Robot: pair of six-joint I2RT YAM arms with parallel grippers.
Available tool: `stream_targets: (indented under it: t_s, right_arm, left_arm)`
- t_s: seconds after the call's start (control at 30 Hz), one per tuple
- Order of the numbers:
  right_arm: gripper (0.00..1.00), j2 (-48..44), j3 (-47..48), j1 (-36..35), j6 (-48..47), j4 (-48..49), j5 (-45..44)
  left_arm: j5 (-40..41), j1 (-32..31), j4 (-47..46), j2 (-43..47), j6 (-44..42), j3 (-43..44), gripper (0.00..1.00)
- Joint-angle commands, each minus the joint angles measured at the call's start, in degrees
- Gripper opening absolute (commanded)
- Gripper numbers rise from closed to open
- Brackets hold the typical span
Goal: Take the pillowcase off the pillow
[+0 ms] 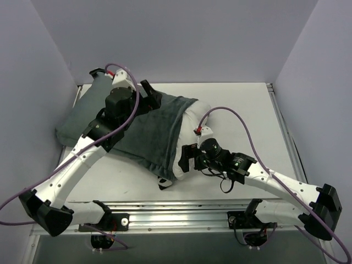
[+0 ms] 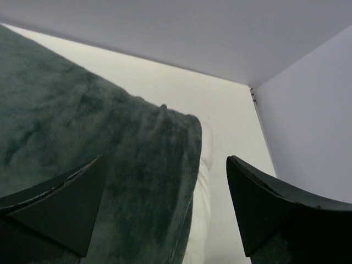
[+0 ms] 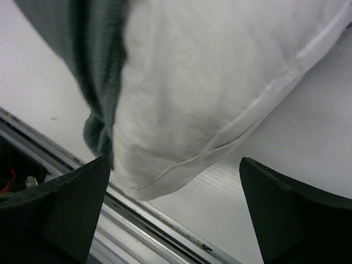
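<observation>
The pillowcase (image 1: 148,129) shows its plain dark grey-green face and lies slantwise across the table; a bit of zebra stripes shows at its near corner. The white pillow (image 1: 191,118) sticks out of its right-hand open end. My left gripper (image 1: 149,92) is open over the cover's far edge; in the left wrist view the gripper (image 2: 165,212) has the cover (image 2: 99,143) under it and a strip of pillow (image 2: 203,187) beside it. My right gripper (image 1: 186,157) is open at the pillow's near corner. In the right wrist view the gripper (image 3: 173,214) faces that corner of the pillow (image 3: 209,93), with the cover's edge (image 3: 96,60) to the left.
The white table (image 1: 242,115) is enclosed by pale walls on the left, back and right. A metal rail (image 1: 181,210) runs along the near edge and shows under the right gripper in the right wrist view (image 3: 143,223). The cover's far left end lies against the left wall.
</observation>
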State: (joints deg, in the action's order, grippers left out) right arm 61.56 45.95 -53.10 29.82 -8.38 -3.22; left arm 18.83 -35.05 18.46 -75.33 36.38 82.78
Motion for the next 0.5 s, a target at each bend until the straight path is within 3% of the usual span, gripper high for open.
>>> stream_targets:
  t_s: [0.0, 0.13, 0.27, 0.47]
  right_arm:
    - [1.00, 1.3, -2.7, 4.2, 4.2, 5.6, 0.4]
    - [1.00, 1.7, -7.4, 10.3, 4.5, 15.6, 15.4]
    - [1.00, 7.1, -7.5, 10.6, 2.3, 20.8, 20.2]
    - [1.00, 13.2, -5.2, 10.9, 0.3, 25.0, 24.2]
  left_arm:
    - [-4.5, 0.2, 5.5, 4.3, -0.7, -5.9, 0.97]
    - [-11.2, 0.2, 7.3, 10.5, 0.3, -15.7, 0.97]
    - [-18.7, 0.0, 3.5, 18.0, 2.3, -29.3, 0.97]
    - [-27.5, -1.9, -2.2, 22.9, 7.6, -41.4, 0.97]
